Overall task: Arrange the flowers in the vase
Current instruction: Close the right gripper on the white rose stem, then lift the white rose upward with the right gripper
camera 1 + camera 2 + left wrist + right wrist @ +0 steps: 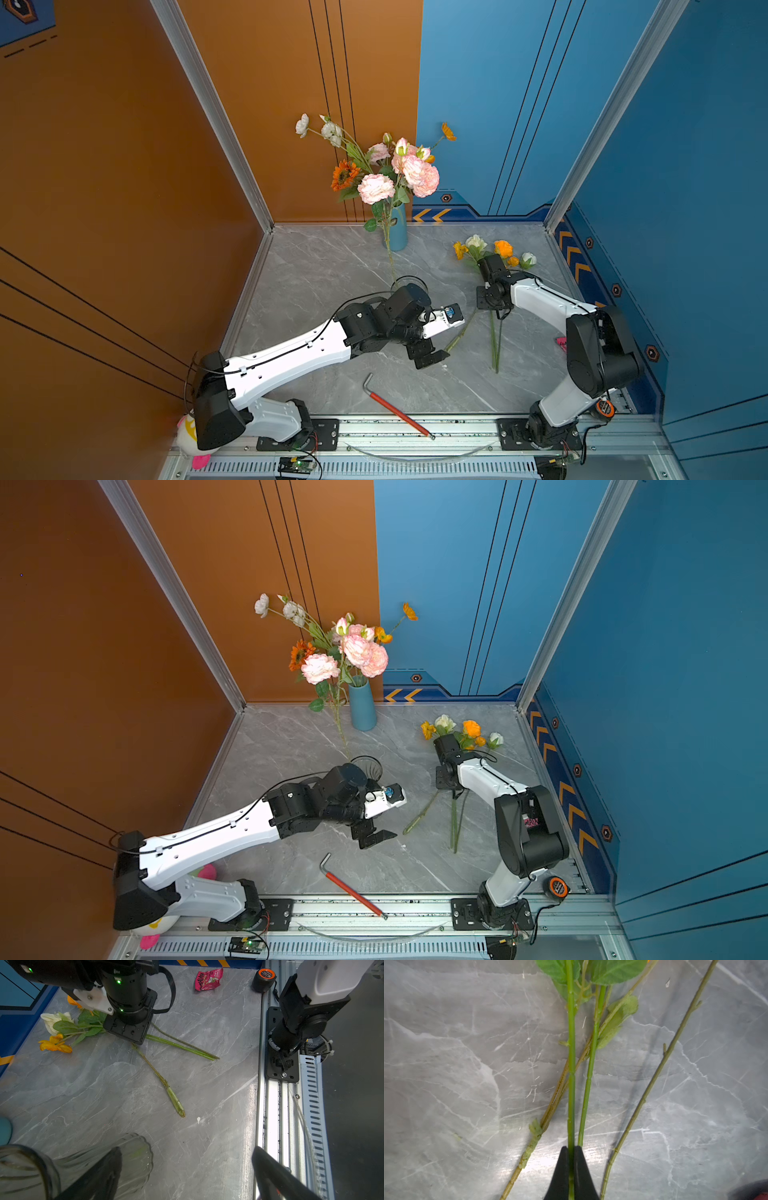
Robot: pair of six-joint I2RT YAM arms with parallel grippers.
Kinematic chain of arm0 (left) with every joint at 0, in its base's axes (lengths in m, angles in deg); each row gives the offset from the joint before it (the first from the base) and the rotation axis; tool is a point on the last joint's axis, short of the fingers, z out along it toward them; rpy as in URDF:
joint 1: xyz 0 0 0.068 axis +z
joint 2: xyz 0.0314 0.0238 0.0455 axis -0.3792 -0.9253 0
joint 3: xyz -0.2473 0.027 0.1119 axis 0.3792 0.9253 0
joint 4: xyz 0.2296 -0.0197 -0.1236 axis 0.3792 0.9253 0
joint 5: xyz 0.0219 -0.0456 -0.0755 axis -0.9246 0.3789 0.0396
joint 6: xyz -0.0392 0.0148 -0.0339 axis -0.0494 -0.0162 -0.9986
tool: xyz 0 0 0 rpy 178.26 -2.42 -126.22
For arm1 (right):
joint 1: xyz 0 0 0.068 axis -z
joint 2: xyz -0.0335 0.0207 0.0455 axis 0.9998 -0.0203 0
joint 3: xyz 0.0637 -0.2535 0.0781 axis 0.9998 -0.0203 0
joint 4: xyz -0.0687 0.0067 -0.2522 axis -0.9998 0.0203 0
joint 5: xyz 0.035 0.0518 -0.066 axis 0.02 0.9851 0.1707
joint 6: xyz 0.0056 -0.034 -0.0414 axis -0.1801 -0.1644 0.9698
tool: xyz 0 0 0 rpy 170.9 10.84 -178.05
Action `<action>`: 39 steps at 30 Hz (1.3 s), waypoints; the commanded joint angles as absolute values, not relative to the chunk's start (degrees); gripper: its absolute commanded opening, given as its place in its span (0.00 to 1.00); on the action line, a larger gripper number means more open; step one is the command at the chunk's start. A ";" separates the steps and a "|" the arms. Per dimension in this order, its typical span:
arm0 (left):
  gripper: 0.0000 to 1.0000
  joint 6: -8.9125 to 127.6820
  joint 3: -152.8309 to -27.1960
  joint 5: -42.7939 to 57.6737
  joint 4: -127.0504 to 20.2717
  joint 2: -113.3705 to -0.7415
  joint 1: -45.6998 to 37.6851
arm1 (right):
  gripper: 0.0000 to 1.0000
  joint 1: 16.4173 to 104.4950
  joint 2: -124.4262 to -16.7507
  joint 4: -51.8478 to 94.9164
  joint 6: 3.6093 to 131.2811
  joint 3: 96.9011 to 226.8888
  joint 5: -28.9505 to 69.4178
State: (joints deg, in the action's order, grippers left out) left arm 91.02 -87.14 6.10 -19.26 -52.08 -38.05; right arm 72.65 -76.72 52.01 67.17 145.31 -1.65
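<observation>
You've four green-stemmed flowers [503, 248] lying far right on the grey marble tabletop [332, 270]. Right jaws are clenched around one bright green stem [571, 1084]; left jaws are released.

Red-handled L-shaped key [399, 411] at the front edge of the grey marble table [316, 270], pink packet [208, 979], orange-black tape measure [264, 979]

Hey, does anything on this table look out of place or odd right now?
Yes. A red-handled L-shaped wrench lies askew, half on the table, half on the front rail. A pink snack packet and a tape measure sit at the right side. All three look like stray clutter.
</observation>
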 commanded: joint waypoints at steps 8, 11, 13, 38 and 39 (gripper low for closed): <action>0.98 91.55 -87.95 4.44 -17.53 -52.55 -39.06 | 0.00 72.38 -70.34 52.21 68.11 145.30 0.31; 0.98 91.30 -88.05 5.54 -17.54 -51.58 -38.68 | 0.00 73.76 -65.96 48.06 67.70 142.33 6.41; 0.98 90.69 -88.08 6.98 -17.63 -50.72 -37.96 | 0.00 76.00 -63.87 46.56 66.50 141.23 11.43; 0.98 90.59 -84.04 2.88 -16.12 -30.91 -28.30 | 0.00 65.09 -33.77 17.08 54.71 129.27 3.21; 0.98 89.60 -82.90 3.00 -16.30 -29.83 -27.54 | 0.00 63.09 -33.83 16.70 55.61 130.21 1.05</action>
